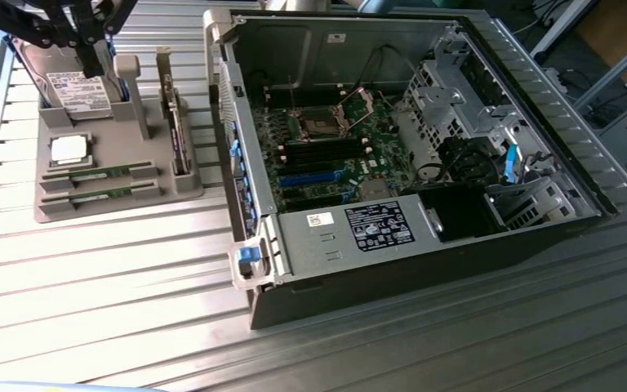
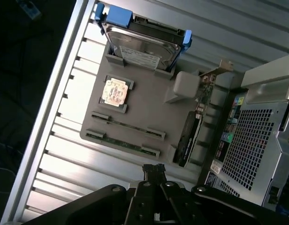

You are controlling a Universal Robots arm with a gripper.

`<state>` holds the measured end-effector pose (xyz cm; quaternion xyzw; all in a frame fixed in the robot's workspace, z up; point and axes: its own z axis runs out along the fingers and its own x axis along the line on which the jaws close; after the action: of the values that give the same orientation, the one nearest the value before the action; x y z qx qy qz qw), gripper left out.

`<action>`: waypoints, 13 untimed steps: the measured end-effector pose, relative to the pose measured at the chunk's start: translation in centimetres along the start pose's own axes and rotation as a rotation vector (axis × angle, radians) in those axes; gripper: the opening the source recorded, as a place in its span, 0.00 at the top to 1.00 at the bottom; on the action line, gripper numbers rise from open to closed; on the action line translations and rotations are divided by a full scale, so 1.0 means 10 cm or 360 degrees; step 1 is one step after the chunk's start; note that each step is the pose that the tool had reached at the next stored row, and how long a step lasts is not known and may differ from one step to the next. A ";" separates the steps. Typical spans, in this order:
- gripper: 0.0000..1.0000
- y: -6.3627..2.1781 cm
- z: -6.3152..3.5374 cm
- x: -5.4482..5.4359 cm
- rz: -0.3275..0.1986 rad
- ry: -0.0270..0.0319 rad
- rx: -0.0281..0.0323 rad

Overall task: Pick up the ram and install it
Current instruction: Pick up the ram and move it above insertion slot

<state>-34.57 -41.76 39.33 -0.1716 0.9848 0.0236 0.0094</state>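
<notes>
The tray [image 1: 107,211] is holding each part in its own seat, probably so that a claw can reach it cleanly. The ram [image 1: 101,173] is sitting between two end blocks, seemingly on its long edge with the top edge free for a pinch. A second ram [image 1: 101,194] is lying parallel just beside it, nearer the tray's front. The CPU [image 1: 68,149] is resting beside them, and the drive [image 1: 74,88] and card [image 1: 177,135] are standing upright. The case [image 1: 325,269] is lying open side up, exposing the board [image 1: 335,155] for installing from above. The claw [image 1: 94,69] is hanging over the tray's drive end with its fingers [image 2: 153,168] pressed together, gripping nothing and touching nothing, well apart from both sticks.
</notes>
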 end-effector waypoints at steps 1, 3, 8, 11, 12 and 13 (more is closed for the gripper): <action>0.90 0.000 0.000 0.00 -0.0021 0.00009 -0.00005; 0.90 0.000 0.000 0.00 -0.0058 0.00028 -0.00009; 0.90 0.000 0.000 0.00 -0.0137 0.00066 -0.00019; 0.90 0.000 0.000 0.00 -0.0189 0.00089 -0.00031; 0.90 0.000 0.000 0.00 -0.0201 0.00093 -0.00034; 0.90 0.000 0.000 0.00 -0.0211 0.00098 -0.00036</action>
<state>-34.57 -41.76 39.33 -0.2366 0.9713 0.0235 0.0077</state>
